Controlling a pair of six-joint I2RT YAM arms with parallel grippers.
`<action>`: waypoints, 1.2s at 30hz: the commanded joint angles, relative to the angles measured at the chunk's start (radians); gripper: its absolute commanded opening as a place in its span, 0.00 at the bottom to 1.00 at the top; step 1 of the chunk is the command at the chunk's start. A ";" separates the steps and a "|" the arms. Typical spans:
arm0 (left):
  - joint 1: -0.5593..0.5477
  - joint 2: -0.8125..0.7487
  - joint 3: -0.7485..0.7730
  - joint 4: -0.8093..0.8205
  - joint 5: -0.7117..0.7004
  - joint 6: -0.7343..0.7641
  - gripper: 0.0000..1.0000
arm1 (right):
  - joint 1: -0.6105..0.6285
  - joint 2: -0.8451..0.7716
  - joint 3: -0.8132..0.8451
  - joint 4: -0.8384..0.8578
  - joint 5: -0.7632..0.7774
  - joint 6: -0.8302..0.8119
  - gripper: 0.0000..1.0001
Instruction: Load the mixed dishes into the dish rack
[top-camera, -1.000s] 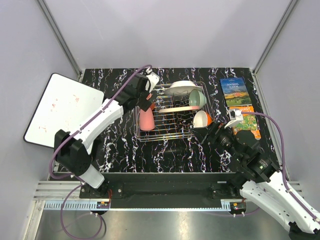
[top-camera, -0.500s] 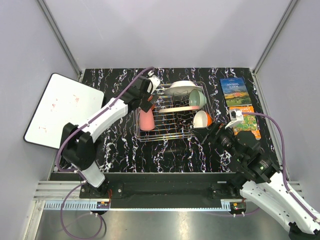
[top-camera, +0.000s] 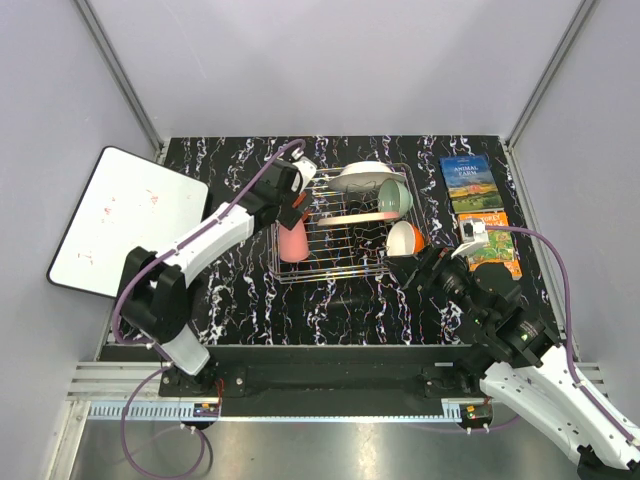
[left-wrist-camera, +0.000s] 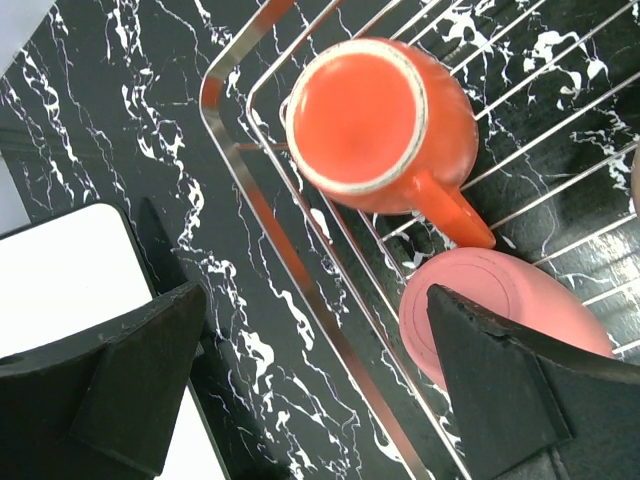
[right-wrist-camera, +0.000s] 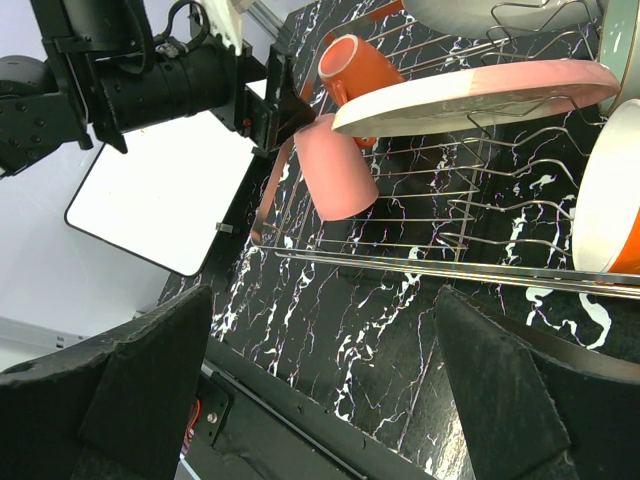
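rack: rectangular silver wire dish rack (top-camera: 340, 268), upright tines, holds all six dishes
white plate (top-camera: 362, 177): on edge, far side
pink-and-cream plate (right-wrist-camera: 470, 95): on edge between tines, mid-rack
mint-green bowl (top-camera: 397, 198): on edge, far right
orange bowl with white inside (top-camera: 405, 238): on edge, near right corner
orange-red handled mug (left-wrist-camera: 380, 125): far left corner, handle toward the cup
pink handleless cup (left-wrist-camera: 500, 320): tilted, left side, just beside the mug

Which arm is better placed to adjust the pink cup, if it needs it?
Left. Its open gripper hangs just above the cup and mug at the rack's left end; the right gripper, also open, sits off the opposite corner, by the orange bowl.
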 joint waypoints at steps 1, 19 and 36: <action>-0.005 -0.067 -0.046 -0.043 0.028 -0.026 0.99 | 0.000 -0.001 0.001 0.020 0.024 0.004 1.00; -0.032 -0.188 -0.120 -0.143 0.085 -0.070 0.99 | 0.000 0.002 -0.004 0.030 0.025 0.012 1.00; -0.035 -0.203 -0.045 -0.192 0.079 -0.073 0.99 | 0.000 -0.007 -0.011 0.020 0.031 0.014 1.00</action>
